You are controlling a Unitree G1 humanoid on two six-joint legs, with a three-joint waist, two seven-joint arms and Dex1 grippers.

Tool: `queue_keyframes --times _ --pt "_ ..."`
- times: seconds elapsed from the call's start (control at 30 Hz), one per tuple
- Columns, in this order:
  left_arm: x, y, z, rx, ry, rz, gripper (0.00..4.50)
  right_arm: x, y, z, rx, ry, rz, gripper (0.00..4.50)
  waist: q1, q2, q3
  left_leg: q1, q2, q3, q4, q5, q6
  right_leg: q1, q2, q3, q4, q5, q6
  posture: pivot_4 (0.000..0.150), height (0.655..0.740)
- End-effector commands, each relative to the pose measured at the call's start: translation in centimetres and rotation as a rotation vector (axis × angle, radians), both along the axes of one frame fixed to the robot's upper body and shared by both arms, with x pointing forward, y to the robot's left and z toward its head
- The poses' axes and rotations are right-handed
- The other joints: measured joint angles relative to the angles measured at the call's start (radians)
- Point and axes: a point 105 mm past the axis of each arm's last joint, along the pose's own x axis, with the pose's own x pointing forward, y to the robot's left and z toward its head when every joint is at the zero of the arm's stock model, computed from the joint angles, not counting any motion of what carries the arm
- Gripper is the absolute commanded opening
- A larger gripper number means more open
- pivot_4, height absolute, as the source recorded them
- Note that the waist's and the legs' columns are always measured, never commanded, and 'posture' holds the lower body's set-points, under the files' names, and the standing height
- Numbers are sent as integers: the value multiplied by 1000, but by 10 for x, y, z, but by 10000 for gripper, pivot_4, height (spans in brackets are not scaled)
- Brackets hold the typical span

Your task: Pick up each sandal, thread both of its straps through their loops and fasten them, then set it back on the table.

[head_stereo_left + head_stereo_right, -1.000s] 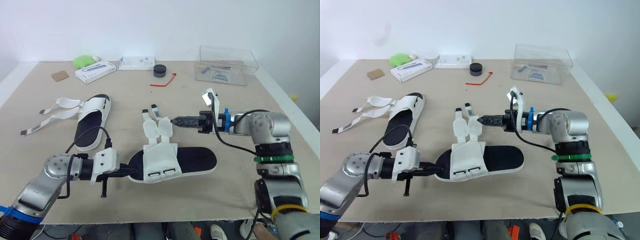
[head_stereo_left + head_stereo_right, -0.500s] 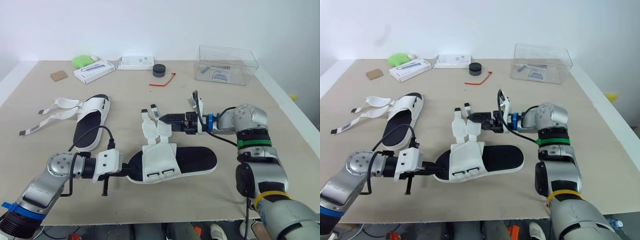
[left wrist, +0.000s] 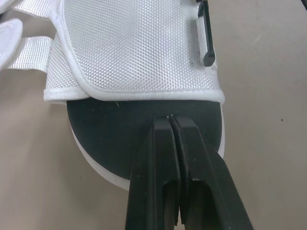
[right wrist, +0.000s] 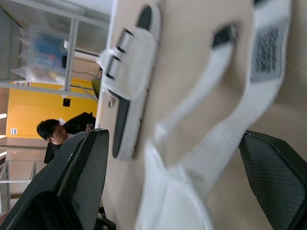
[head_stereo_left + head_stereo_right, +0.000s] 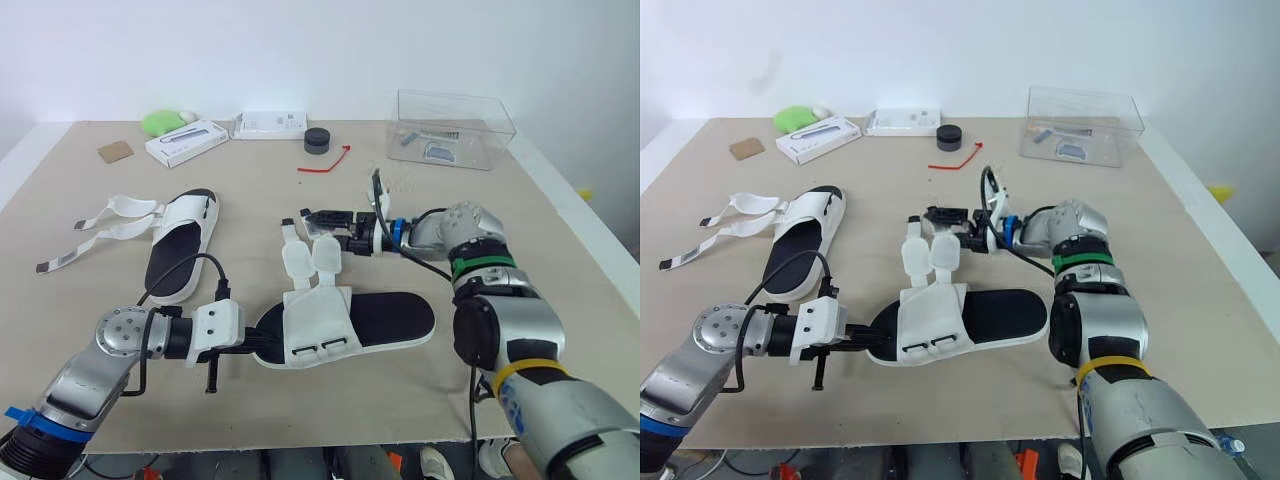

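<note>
The near sandal [image 5: 385, 318] lies on the desk [image 5: 480, 370], its toe sole pressed from above by the closed left end effector [image 3: 170, 120]. Over its loose straps [image 5: 312, 258] the right end effector [image 5: 318, 222] gapes wide, holding nothing. Strap grasping is in hand: next, it probably closes on one tip.

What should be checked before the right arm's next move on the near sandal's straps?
1. Left gripper pressing on the near sandal: ok, shut on top of the end of its sole.
2. Right gripper ready to grasp: ok, fingers spread wide.
3. Straps within its reach: ok, their ends lie just ahead of it.
4. Straps threaded through the loops: not ok, both lie free and the loops are empty.
5. Near sandal lifted off the table: not ok, it lies flat on the table.
6. Far sandal fastened: not ok, it lies unfastened on the table.
</note>
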Motion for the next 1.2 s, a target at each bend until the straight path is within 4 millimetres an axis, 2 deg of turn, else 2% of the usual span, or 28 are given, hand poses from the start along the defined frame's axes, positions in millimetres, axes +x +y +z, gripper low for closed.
queue_keyframes --times 0.03,0.17,0.37,0.67,0.7,0.77,0.97,1.0,1.1,1.2 --pt "1 -1 4 -6 -28 -5 790 9 0 18 45 -50 -41 45000 0 0 0 0 0 0 0 0 0 0 0 0 0 0 0 1500 7400" --pt "0 -3 3 -7 -28 -7 790 11 3 21 51 -63 -39 45000 -1 0 0 0 0 1 0 0 0 0 0 1 0 0 0 1500 7400" --pt "0 -4 3 -11 -26 -6 790 2 12 14 25 -59 49 45000 -1 0 0 0 0 0 0 0 0 0 0 0 0 0 0 1500 7400" --pt "-1 -6 2 -12 -23 -8 790 -2 19 16 24 -69 96 45000 -1 0 0 0 0 0 0 0 0 0 -1 0 0 0 0 1500 7400" --pt "-1 -5 2 -11 -23 -7 0 -2 19 17 25 -71 93 39500 -1 0 0 0 0 0 0 0 0 0 -1 0 0 0 0 1500 7400" --pt "-2 -5 1 -7 -21 -7 0 -1 19 20 34 -83 93 31800 -1 0 0 0 0 0 0 0 0 0 -1 0 0 0 0 1500 7400" --pt "-3 -8 2 -18 -19 -8 0 0 17 27 45 -146 110 2422 -1 0 0 0 0 0 0 0 0 0 -1 0 0 0 0 1500 7400" --pt "-4 -8 2 -18 -19 -9 0 -1 16 30 52 -175 119 314 -1 0 0 0 0 0 0 0 0 0 -1 0 0 0 0 1500 7400" --pt "-4 -8 1 -16 -18 -9 0 -3 16 36 28 -305 178 314 -1 0 0 0 0 0 0 0 0 0 -1 0 0 0 0 1500 7400" --pt "-5 -8 1 -15 -17 -8 0 -12 17 39 -39 -545 284 314 -1 0 0 0 0 0 -1 0 0 0 -1 0 0 0 0 1500 7400"
